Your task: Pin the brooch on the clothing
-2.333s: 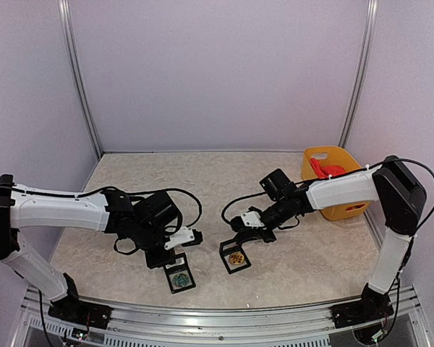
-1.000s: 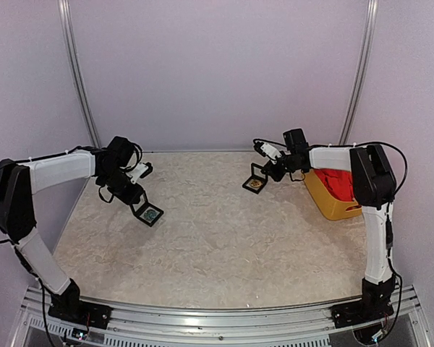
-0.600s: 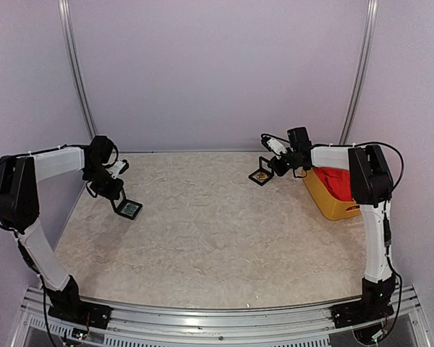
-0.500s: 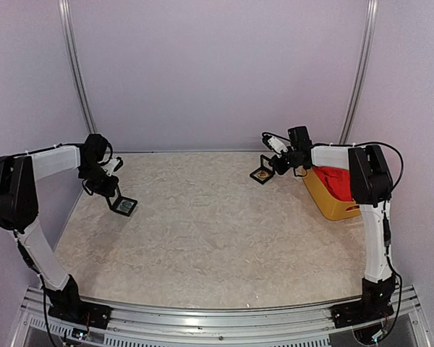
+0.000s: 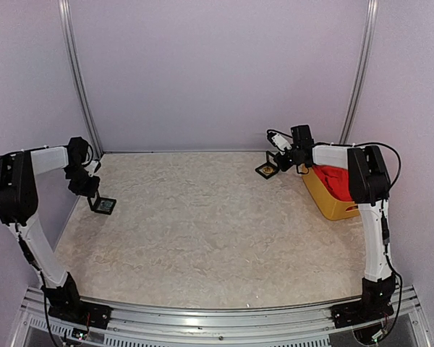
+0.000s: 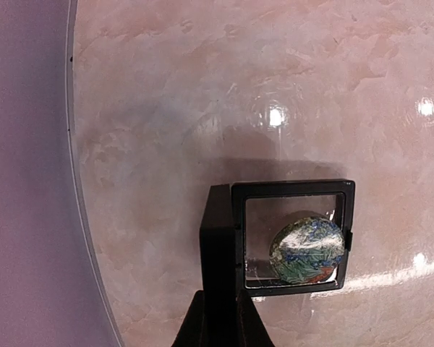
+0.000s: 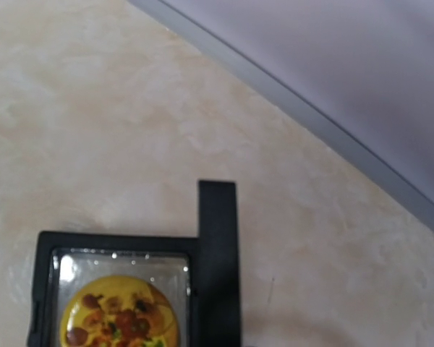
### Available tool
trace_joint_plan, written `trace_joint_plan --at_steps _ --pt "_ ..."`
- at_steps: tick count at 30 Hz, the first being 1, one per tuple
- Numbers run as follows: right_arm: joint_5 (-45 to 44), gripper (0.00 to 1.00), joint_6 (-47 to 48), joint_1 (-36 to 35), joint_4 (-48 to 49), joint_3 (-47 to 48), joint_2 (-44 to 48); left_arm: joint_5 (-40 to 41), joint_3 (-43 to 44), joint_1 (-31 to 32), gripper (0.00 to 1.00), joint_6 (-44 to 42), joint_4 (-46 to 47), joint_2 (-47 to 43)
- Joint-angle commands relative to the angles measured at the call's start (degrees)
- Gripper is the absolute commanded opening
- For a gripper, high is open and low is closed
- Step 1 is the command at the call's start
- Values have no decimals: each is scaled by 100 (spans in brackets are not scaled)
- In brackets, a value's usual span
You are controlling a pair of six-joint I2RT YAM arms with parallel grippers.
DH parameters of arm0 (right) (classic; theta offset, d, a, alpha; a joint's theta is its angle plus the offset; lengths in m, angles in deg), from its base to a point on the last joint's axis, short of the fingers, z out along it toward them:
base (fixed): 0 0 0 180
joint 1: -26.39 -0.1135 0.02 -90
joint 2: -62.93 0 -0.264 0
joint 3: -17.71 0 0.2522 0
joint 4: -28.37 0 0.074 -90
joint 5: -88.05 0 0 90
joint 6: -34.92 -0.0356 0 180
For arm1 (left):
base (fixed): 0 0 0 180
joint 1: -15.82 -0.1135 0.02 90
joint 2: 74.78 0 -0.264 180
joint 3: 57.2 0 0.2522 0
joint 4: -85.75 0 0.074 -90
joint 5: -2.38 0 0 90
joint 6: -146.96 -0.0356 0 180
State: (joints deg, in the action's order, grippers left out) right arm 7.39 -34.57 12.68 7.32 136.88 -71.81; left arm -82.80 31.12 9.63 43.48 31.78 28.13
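left gripper pinches a square black case holding a glossy blue-green brooch, far left; right gripper pinches a matching case, yellow brooch inside, near the soft red shirt in a plastic basket

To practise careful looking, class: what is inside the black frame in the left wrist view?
A round blue-green brooch sits inside the black frame, on a clear window that catches some glare. The brooch's back and its pin are covered and cannot be seen.

No legible text anywhere — no labels, numbers, signs.
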Motion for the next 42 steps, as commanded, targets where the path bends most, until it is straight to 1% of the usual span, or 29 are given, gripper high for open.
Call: trace_joint_plan --at_steps 1,9,19,21,24,25,27,28,29,30,31,33,35,36,37,38,40,42 --pt "-34 0 49 63 82 263 -144 120 115 -222 0 66 266 79" --pt "-140 0 -9 97 144 314 -187 147 12 -463 0 86 448 93" --pt "-522 0 17 132 228 411 -269 150 32 -770 0 115 539 245" --pt "-513 3 24 133 237 415 -261 193 41 -790 0 118 554 263" --pt "-570 13 10 133 273 396 -220 160 45 -800 0 142 562 273" --pt "-600 18 11 136 291 379 -194 164 49 -797 6 155 552 273" --pt "-663 30 21 137 377 281 -115 233 58 -795 34 206 552 228" --pt "-688 38 31 133 438 204 -55 235 47 -795 46 235 572 196" --pt "-696 46 34 137 510 143 16 226 35 -800 55 268 625 110" --pt "-678 52 43 139 572 86 88 223 -3 -801 62 290 696 41" --pt "-653 56 41 138 605 41 162 213 -32 -802 65 301 796 -68" --pt "-596 60 47 130 674 -28 318 237 -121 -803 68 315 1021 -329" --pt "-520 65 66 124 716 -79 488 234 -183 -799 70 307 1188 -571" --pt "-451 69 83 121 712 -100 577 240 -220 -796 71 310 1269 -755" --pt "-367 71 96 121 711 -121 681 235 -260 -795 71 315 1378 -867" --pt "-330 76 117 112 710 -158 775 223 -327 -789 71 330 1501 -1030" --pt "-270 80 127 98 790 -299 1097 113 -534 -732 71 329 1873 -1446" --pt "-205 80 88 90 1065 -584 1485 -88 -823 -590 71 315 2282 -1885"
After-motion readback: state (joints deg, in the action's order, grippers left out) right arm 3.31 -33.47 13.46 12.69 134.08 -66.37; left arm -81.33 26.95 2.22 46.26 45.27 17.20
